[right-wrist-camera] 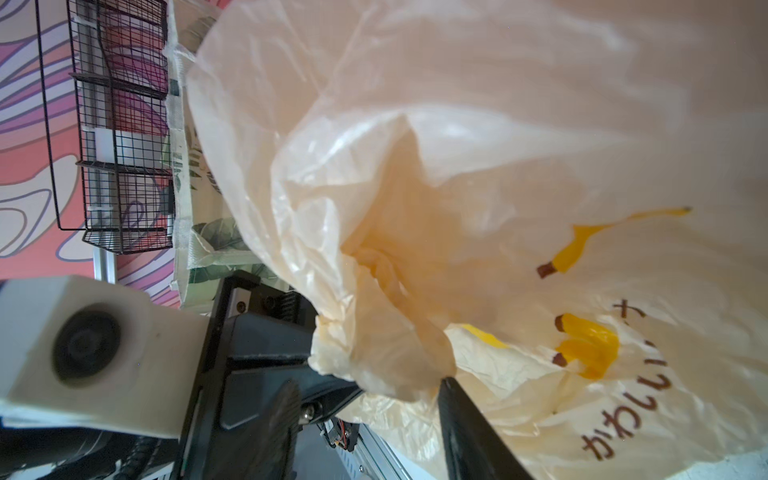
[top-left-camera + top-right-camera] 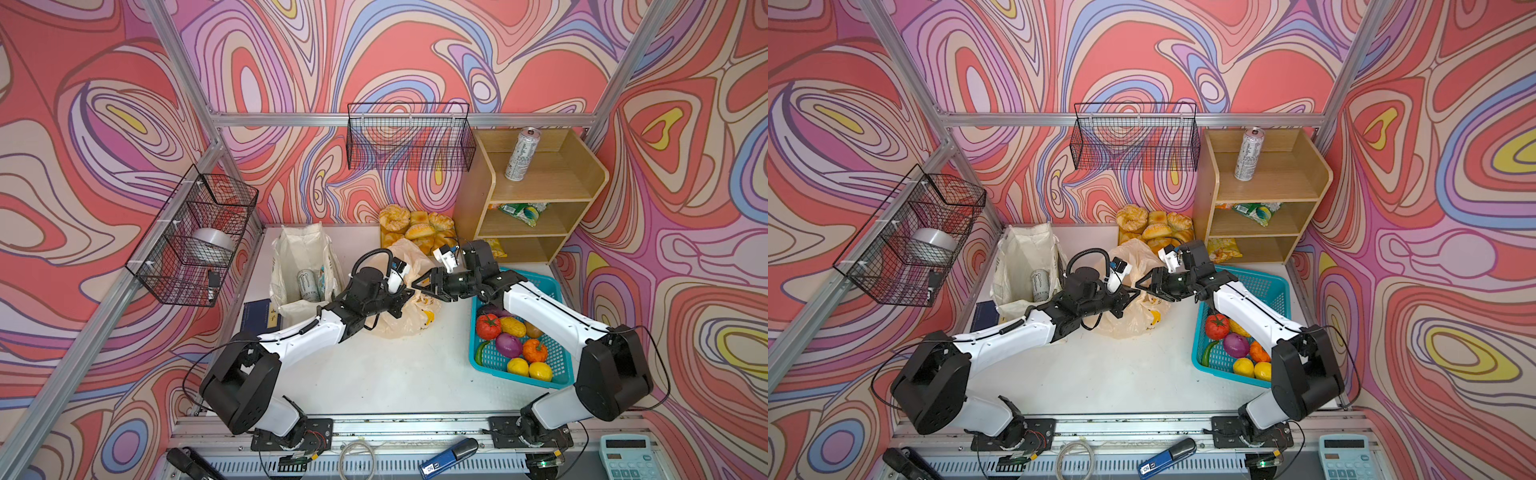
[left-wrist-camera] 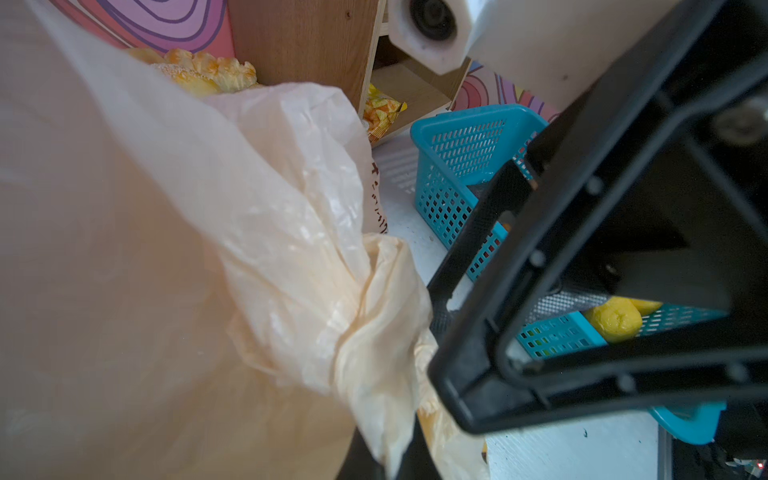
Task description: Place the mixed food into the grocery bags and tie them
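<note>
The cream plastic grocery bag point(image 2: 409, 322) point(image 2: 1133, 322) with yellow banana prints lies mid-table, its neck gathered into a twist point(image 3: 353, 316). My left gripper point(image 2: 409, 293) point(image 3: 388, 465) is shut on a strand of that bag. My right gripper point(image 2: 422, 287) point(image 1: 370, 415) faces it, open, with the bag's bunched tip point(image 1: 374, 365) loose between its fingers. The cloth tote point(image 2: 299, 253) stands at the back left with a white drink can point(image 2: 309, 284) inside. Another can point(image 2: 521, 153) and a snack packet point(image 2: 525, 212) sit on the shelf. Lemons point(image 2: 517, 366) and a green chili pepper lie in the basket.
The teal mesh basket point(image 2: 540, 286) of produce sits under my right arm. Bread rolls point(image 2: 415, 226) lie at the back next to the wooden shelf point(image 2: 469, 199). A yellow packet point(image 2: 494, 247) rests at the shelf's foot. Wire baskets point(image 2: 409, 137) hang on the walls.
</note>
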Robot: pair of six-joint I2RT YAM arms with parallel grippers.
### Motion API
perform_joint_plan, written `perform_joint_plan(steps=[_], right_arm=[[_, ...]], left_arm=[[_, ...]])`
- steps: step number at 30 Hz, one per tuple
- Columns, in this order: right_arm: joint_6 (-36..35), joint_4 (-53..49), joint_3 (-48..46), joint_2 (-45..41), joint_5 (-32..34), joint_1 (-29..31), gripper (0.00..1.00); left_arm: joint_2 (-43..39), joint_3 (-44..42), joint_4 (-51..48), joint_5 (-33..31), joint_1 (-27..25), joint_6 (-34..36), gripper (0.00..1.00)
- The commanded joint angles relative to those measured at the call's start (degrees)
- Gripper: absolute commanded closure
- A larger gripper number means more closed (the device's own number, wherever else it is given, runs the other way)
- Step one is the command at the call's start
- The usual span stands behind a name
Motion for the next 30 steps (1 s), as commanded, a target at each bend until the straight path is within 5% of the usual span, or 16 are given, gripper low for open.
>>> perform_joint_plan(steps=[1, 23, 26, 30], right_arm=[[0.1, -1.8, 2.5, -1.1, 3.9, 0.7, 0.44], [4.7, 5.0, 5.6, 7.7, 5.5, 6.6, 0.46], [5.5, 6.6, 5.6, 9.1, 5.4, 6.7, 0.58], [6.5, 9.3, 5.3, 10.6, 3.6, 6.7, 0.91]], left_arm=[[-1.4, 1.6, -1.3, -0.2, -0.3, 1.8, 1.00], [-1.8, 4.3, -4.8, 0.4, -1.7, 6.5, 1.00], [-1.9, 4.2, -4.7, 0.4, -2.0, 6.8, 1.00], [-1.6, 4.6, -4.5, -0.1, -2.1, 6.6, 1.00]])
